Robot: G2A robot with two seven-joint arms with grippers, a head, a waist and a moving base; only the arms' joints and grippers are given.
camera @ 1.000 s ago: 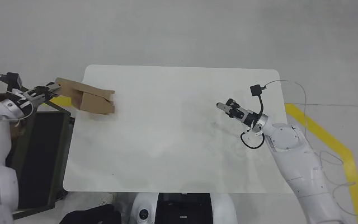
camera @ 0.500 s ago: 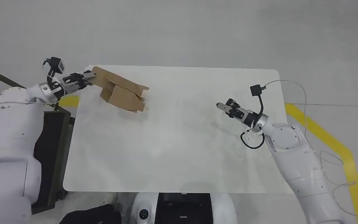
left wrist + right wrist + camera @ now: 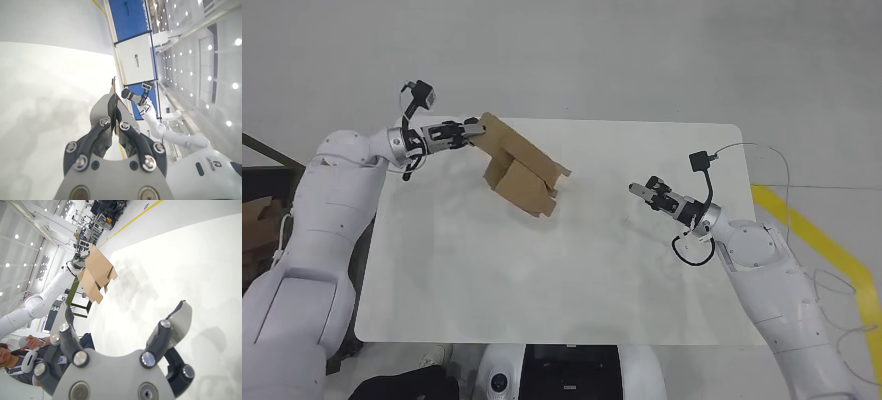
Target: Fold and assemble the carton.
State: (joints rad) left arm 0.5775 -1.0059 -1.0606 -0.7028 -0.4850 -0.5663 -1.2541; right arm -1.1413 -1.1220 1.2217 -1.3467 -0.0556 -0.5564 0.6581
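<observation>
A flattened brown carton [image 3: 522,168] hangs in the air over the back left part of the white table [image 3: 572,290], its flaps drooping. My left gripper [image 3: 474,131] is shut on the carton's upper edge; in the left wrist view the thin cardboard edge [image 3: 114,106] sits pinched between the two fingers. The right wrist view shows the carton [image 3: 97,273] far off, held up by the left arm. My right gripper [image 3: 638,189] stands open over the right side of the table with nothing between its fingers [image 3: 179,313].
A dark bin [image 3: 252,160] with more cardboard [image 3: 254,222] stands off the table's left edge. Yellow floor tape [image 3: 802,225] runs past the right side. The table's middle and front are bare white surface.
The left arm has carried the carton from off the table's left edge rightward and up, over the back left of the table. The right arm has stayed still.
</observation>
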